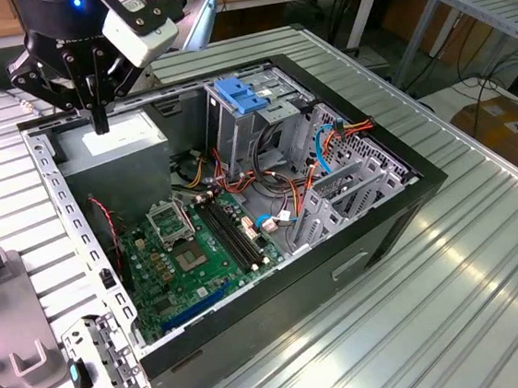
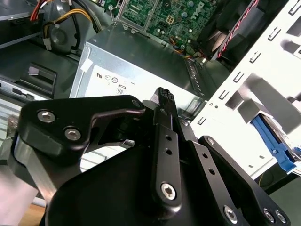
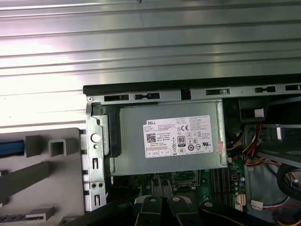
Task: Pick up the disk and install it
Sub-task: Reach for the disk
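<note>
1. Poised at the exterior view's upper left: the gripper (image 1: 101, 125), pointing straight down, fingers pressed together and clasping nothing.
2. Hanging just over the grey power supply box (image 1: 119, 139), close to its white sticker. Cannot tell from the exterior view whether touching it or a little above. In the second wrist view, the same closed fingertips (image 2: 163, 96) against the box's top face.
3. Outside the computer case (image 1: 362, 118), beyond its perforated side wall (image 1: 66, 223): the disk (image 2: 272, 143), known here by its blue rail, resting at the grey fixture (image 3: 51, 169). Well apart from the gripper and untouched. Label face not made out.
4. Nearest edges to the tool: the side wall's upper corner, toward the exterior view's left of the fingers, and the case's rear rim, just behind the power supply box.
5. Further toward the exterior view's right, inside the case: the tall drive cage (image 1: 253, 134), upright, capped by a blue handle (image 1: 241, 97). Between cage and power supply box, a narrow gap threaded with cables (image 1: 203, 170).
6. Low on the case floor: the green motherboard (image 1: 190, 247), open from above, walled by the side panel on one side and by the cage and more wiring on the other.
7. Around the case: the ribbed metal table (image 1: 453, 275), with a broad bare stretch on the exterior view's right.
</note>
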